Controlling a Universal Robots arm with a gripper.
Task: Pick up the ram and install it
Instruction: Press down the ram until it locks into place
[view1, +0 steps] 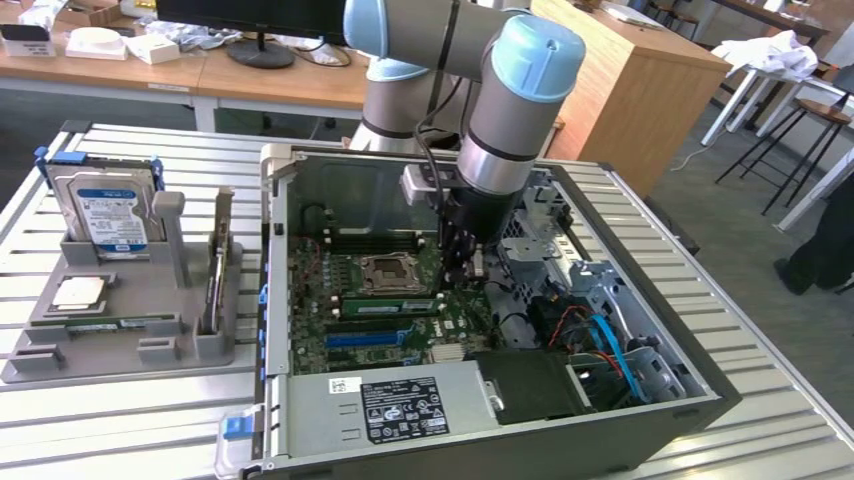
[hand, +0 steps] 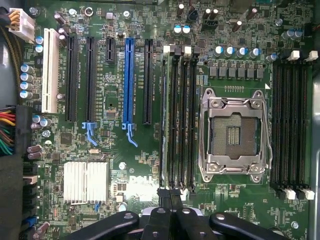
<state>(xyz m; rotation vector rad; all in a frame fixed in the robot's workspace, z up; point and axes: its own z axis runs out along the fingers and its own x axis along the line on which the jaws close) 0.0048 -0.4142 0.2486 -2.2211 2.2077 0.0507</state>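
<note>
The ram (view1: 390, 305) is a narrow green stick standing on edge in a memory slot beside the empty processor socket (view1: 387, 270), inside the open computer case (view1: 694, 390). In the wrist view the ram (hand: 164, 115) shows as a thin edge in the outermost of the black slots next to the socket (hand: 234, 132). My gripper (view1: 461, 272) reaches down into the case over the slots' end. Its black fingertips (hand: 169, 194) are pressed together above the slot ends, shut with nothing seen between them.
On the exterior view's left, a grey holder (view1: 120, 345) carries a blue-labelled hard drive (view1: 107, 212), a square silver processor (view1: 78, 292) and an upright card (view1: 218, 265). The power supply (view1: 400, 405), cables (view1: 607, 335) and case walls close in around the motherboard.
</note>
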